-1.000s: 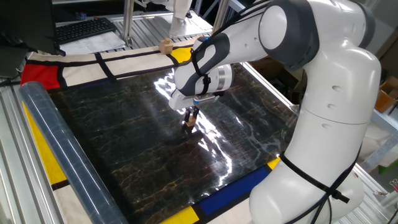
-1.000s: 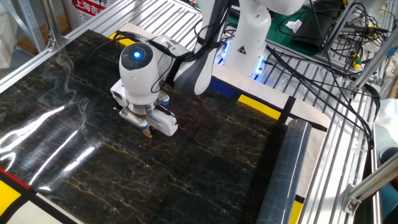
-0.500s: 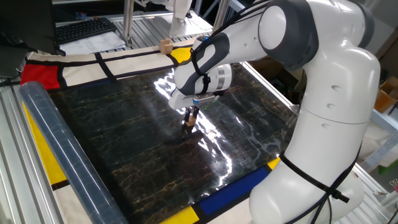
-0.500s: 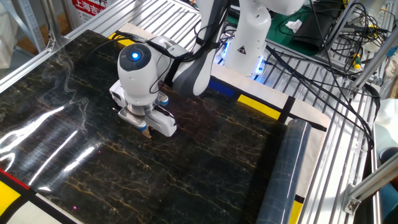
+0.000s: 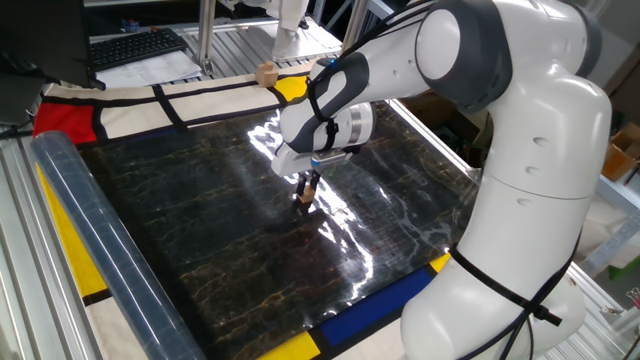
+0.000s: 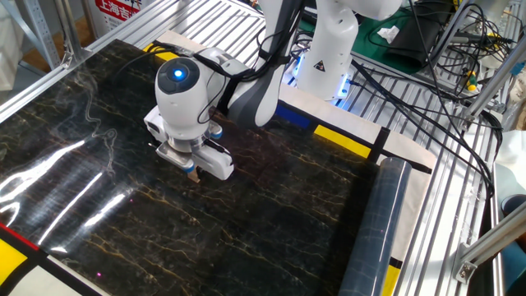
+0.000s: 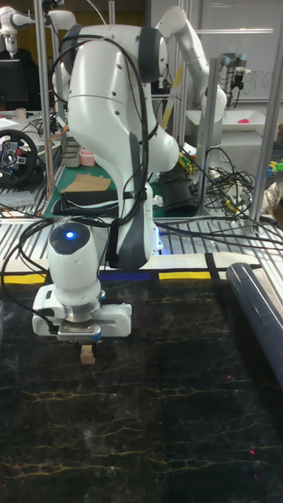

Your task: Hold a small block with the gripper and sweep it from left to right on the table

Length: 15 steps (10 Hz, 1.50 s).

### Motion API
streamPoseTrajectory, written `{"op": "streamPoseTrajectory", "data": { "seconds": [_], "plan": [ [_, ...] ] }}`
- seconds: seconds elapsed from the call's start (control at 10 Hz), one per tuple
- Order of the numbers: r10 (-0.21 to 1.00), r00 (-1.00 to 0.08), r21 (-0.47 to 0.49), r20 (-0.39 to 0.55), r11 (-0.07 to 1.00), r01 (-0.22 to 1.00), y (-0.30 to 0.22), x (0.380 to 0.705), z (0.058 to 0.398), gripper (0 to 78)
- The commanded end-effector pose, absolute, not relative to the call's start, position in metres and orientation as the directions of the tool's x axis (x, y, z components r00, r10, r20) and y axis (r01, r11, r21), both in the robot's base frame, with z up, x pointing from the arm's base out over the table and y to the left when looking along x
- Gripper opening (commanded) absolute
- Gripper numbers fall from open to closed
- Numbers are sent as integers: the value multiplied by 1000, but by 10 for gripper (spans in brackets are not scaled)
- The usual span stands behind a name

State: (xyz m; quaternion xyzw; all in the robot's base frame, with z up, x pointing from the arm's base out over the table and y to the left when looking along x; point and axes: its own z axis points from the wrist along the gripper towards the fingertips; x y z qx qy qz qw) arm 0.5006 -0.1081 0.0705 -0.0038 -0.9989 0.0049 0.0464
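The small block is a tiny tan-brown cube pinched between my black fingers, resting on or just above the glossy black table. My gripper points straight down near the table's middle and is shut on the block. In the other fixed view the gripper sits under the white wrist with its blue light, and only a sliver of the block shows below it. The tall fixed view shows the gripper at the left side of the table.
A clear plastic roll lies along one table edge, seen too as the roll. A paler wooden cube rests on the cloth border at the far edge. Cables and aluminium framing surround the table.
The gripper and block have shifted only very slightly; otherwise nothing has visibly changed.
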Motion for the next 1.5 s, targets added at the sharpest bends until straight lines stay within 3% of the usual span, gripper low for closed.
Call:
{"op": "streamPoseTrajectory", "data": {
  "seconds": [0.1,0.5,1.1,1.5],
  "plan": [
    [-93,-991,-19,96,995,-95,-110,498,67,12],
    [-112,-991,-20,79,993,-114,-105,499,68,12],
    [-55,-995,-7,78,998,-56,-30,508,73,12],
    [-108,-992,-2,59,994,-108,-64,511,63,12]
  ]
}}
